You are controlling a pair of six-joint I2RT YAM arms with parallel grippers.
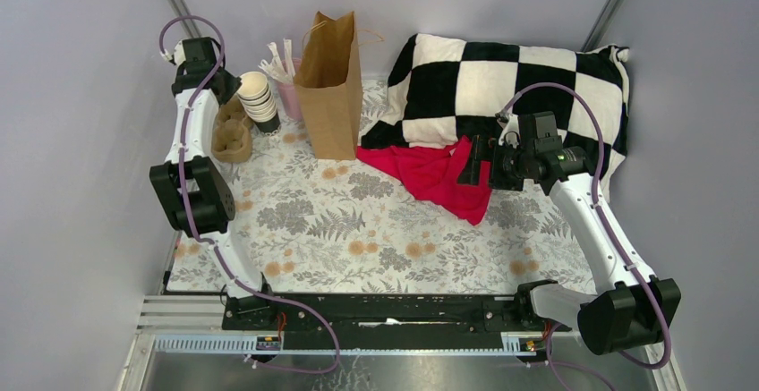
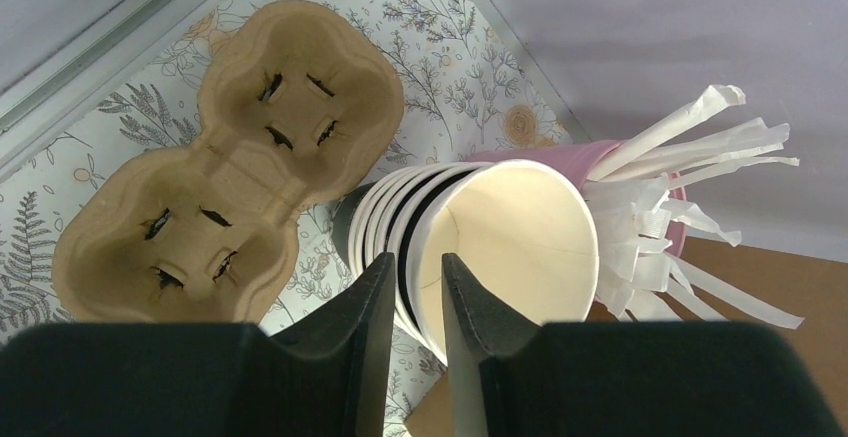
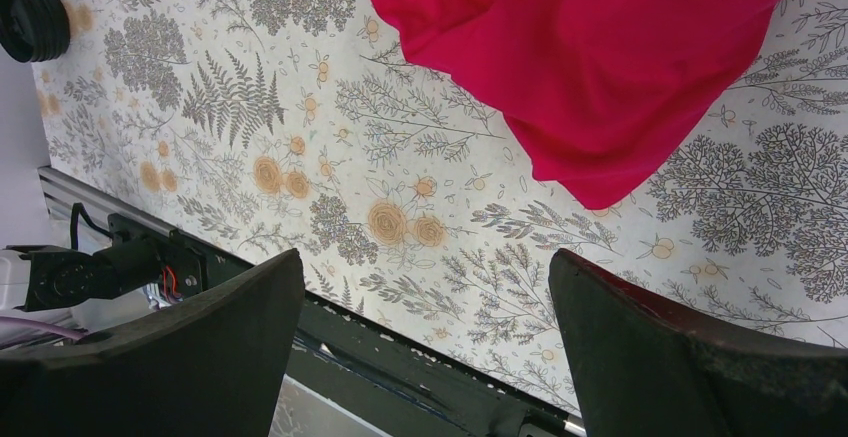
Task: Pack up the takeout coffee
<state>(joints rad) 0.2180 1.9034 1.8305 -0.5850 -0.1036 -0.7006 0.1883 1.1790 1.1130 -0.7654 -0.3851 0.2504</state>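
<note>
The takeout coffee with its black lid is out of view. My left gripper [image 2: 415,262] hangs at the back left over a stack of lidless cups [image 2: 510,247] with cream insides. Both fingers are still outside the top cup, just short of its rim. The jaws are narrow but still apart, and they do not yet press the wall. From above, the left gripper [image 1: 234,89] sits just left of that stack [image 1: 260,97]. A brown paper bag [image 1: 329,87] stands upright to the stack's right. My right gripper [image 1: 472,160] hovers wide open over the red cloth [image 1: 434,176], holding nothing.
A two-cup cardboard carrier [image 2: 230,167] lies left of the stack. A pink cup of wrapped straws [image 2: 690,167] stands behind it, against the bag [image 2: 780,297]. A black-and-white checked pillow [image 1: 501,78] fills the back right. The red cloth [image 3: 600,57] spreads over the floral table cover [image 3: 300,107].
</note>
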